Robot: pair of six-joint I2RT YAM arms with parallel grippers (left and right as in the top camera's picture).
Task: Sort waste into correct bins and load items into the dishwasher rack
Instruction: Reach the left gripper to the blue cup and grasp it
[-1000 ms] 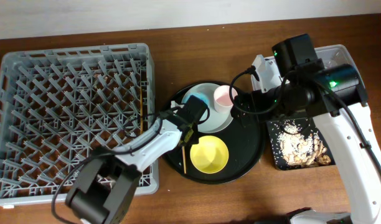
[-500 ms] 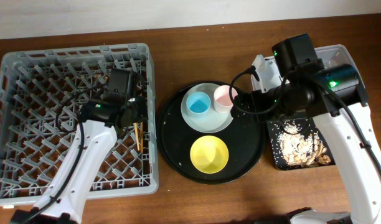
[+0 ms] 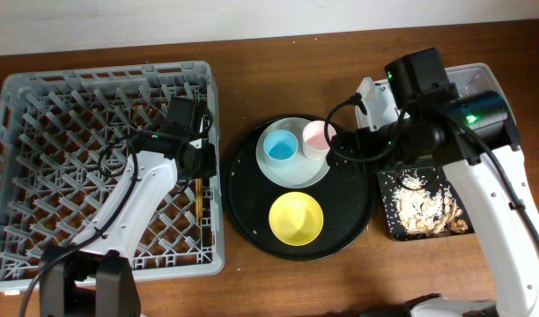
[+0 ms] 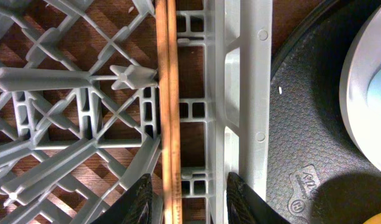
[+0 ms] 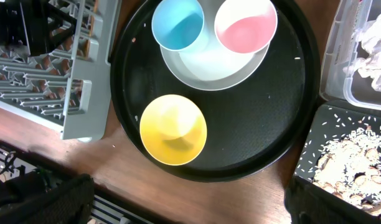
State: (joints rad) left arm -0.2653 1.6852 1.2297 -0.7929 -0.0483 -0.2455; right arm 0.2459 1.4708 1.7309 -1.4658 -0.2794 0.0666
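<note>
While my left gripper (image 4: 189, 200) hangs with its fingers (image 4: 141, 199) spread, the two chopsticks (image 4: 167, 106) lie side by side between them. They rest flat on the lattice of the dishwasher rack (image 3: 102, 75), just inside its right wall. Neither finger presses on the wood, so that hand is open and holds nothing. Just past the wall is the round black tray (image 3: 353, 207). On it sits the plate (image 5: 209, 70), carrying the blue cup (image 5: 178, 23) and the pink cup (image 5: 245, 25) side by side, both upright. Nearer the front, the yellow bowl (image 5: 173, 129) stands on the tray itself, apart from the plate. My right gripper (image 5: 187, 190) hovers above that tray, its dark, blurred fingers wide apart, nothing between them. Off to the right, the clear tub (image 5: 337, 56) holds the white tissue (image 5: 374, 43). In front of it the black bin (image 5: 318, 127) is littered with beige food scraps (image 5: 346, 165). Everything sits on the brown wooden table (image 3: 340, 282).
</note>
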